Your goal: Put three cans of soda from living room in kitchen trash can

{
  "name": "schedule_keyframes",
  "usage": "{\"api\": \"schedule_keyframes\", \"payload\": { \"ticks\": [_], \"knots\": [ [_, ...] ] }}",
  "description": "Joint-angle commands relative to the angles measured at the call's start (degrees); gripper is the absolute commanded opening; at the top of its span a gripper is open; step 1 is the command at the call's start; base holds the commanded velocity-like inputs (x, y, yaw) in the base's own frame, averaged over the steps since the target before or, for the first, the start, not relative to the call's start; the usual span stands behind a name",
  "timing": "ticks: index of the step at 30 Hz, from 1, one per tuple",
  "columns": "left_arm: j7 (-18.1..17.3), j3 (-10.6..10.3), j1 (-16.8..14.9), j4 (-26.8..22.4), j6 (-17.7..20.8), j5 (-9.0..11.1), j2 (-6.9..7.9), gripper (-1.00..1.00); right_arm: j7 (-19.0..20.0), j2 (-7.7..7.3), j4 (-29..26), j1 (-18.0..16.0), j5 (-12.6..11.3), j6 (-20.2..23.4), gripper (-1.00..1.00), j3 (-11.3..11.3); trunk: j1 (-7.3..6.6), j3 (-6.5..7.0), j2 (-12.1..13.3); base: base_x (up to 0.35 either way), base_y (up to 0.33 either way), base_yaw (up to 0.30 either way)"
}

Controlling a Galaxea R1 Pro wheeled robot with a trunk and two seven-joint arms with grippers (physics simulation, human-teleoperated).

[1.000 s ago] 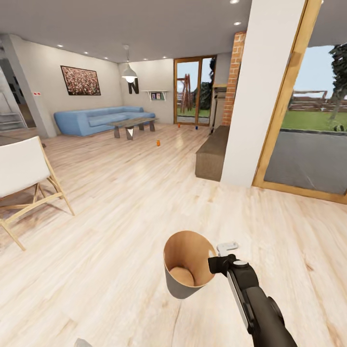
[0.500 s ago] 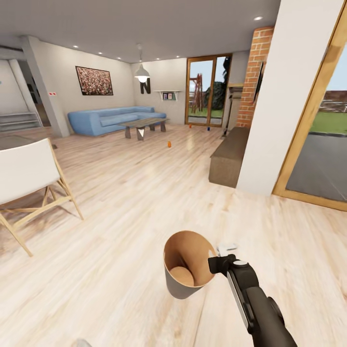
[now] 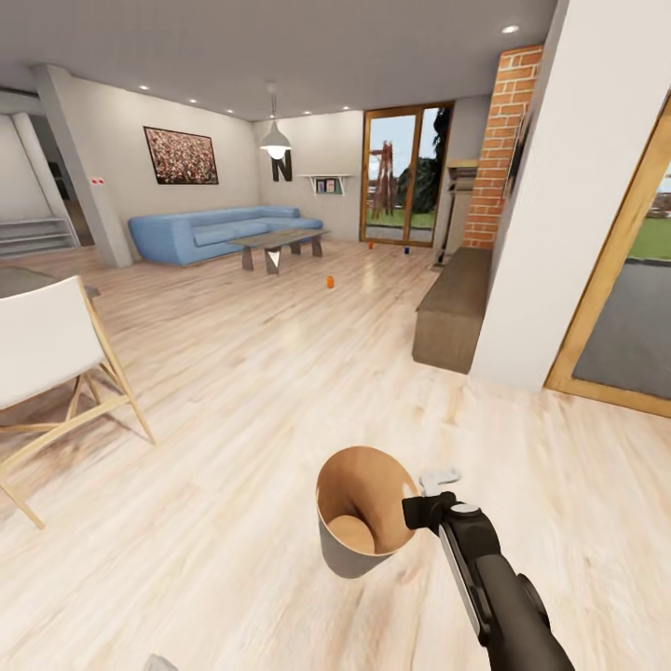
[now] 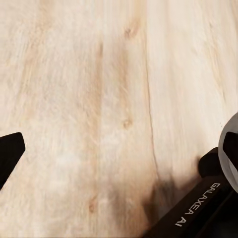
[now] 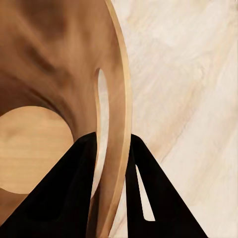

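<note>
Your view has swung a bit further since a second ago: the white pillar (image 3: 550, 214) now fills more of the right side, and the sofa and the cans on the floor have slid rightward in frame. That's the camera moving, not the things.

Your right gripper (image 3: 421, 508) stays pinched on the rim of the small tapered white-grey bin with the brown inside (image 3: 359, 522); the right wrist view shows one black finger (image 5: 59, 193) inside the wall and one outside. The bin is carried just ahead of you, empty.

Targets are far off on the light wood plank floor (image 3: 233, 391): one orange soda can (image 3: 329, 281) in the open, another orange can (image 3: 370, 246) and a dark blue can (image 3: 404, 250) by the glass doors (image 3: 403, 172). All are tiny, with no detail readable.

The left gripper is cut off at the frame edges in the left wrist view; I can't tell whether its fingers are spread.

Judgement: you're on approach, no can collected yet.
</note>
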Motion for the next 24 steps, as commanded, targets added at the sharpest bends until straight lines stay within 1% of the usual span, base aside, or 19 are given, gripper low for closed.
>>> {"api": "schedule_keyframes", "payload": {
  "ticks": [1,24],
  "knots": [
    [0.01,0.0,0.0,0.0,0.02,0.0,0.0,1.0,0.19,0.0,-0.02,-0.02,-0.79,0.03,-1.0,0.01,0.0,0.01,0.0,0.337,0.097,0.0],
    [-0.01,-0.05,0.0,0.03,0.05,-0.07,-0.08,1.0,0.27,-0.01,0.0,-0.02,-0.72,0.03,-1.0,0.01,0.0,0.01,0.0,0.337,0.097,0.0]
  ]
}}
